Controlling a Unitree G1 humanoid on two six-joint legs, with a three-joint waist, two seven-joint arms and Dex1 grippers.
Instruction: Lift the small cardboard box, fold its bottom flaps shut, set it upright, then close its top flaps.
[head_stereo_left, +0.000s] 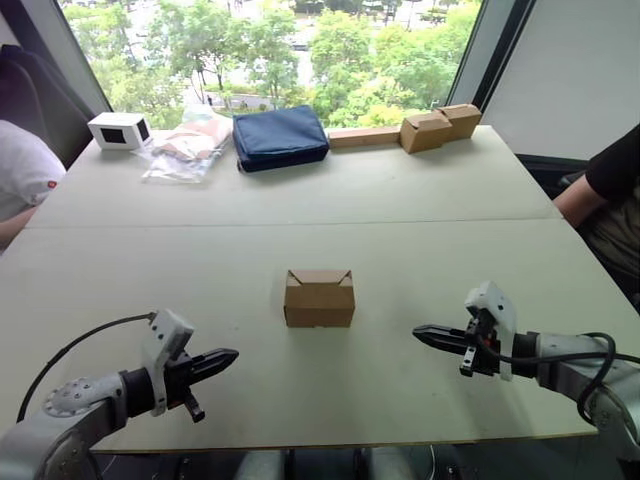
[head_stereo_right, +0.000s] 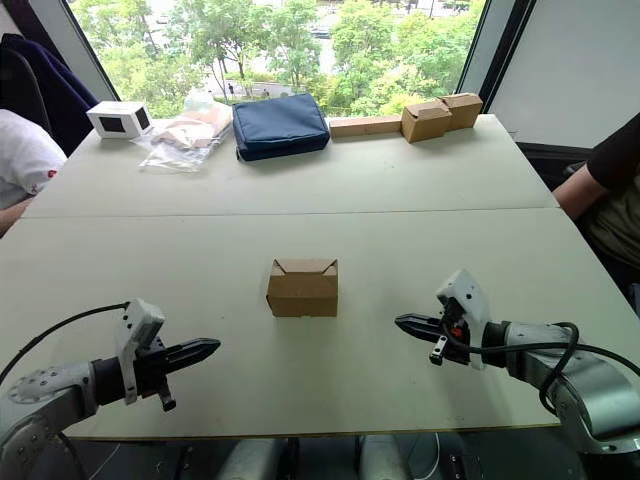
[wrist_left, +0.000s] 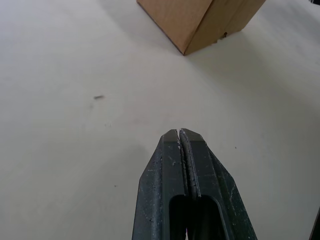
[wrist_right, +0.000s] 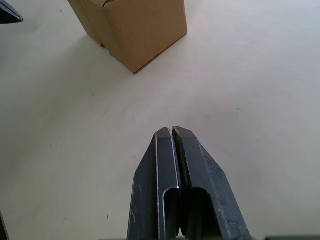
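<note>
The small cardboard box (head_stereo_left: 319, 298) stands upright in the middle of the pale table (head_stereo_left: 300, 190), its top flaps folded down flat. It is plain brown and also shows in the left wrist view (wrist_left: 200, 20) and the right wrist view (wrist_right: 131, 27). My left gripper (head_stereo_left: 232, 355) hovers near the front edge, left of the box and apart from it, shut with nothing held. My right gripper (head_stereo_left: 418, 331) is at the box's right, also apart, shut and empty. Both point inward toward the box.
At the far edge lie a white box with a dark window (head_stereo_left: 119, 130), a clear plastic bag (head_stereo_left: 188, 145), a navy pouch (head_stereo_left: 280, 137) and two joined brown boxes with a long strip (head_stereo_left: 420, 128). People sit at the left (head_stereo_left: 22, 175) and right (head_stereo_left: 610, 190) table sides.
</note>
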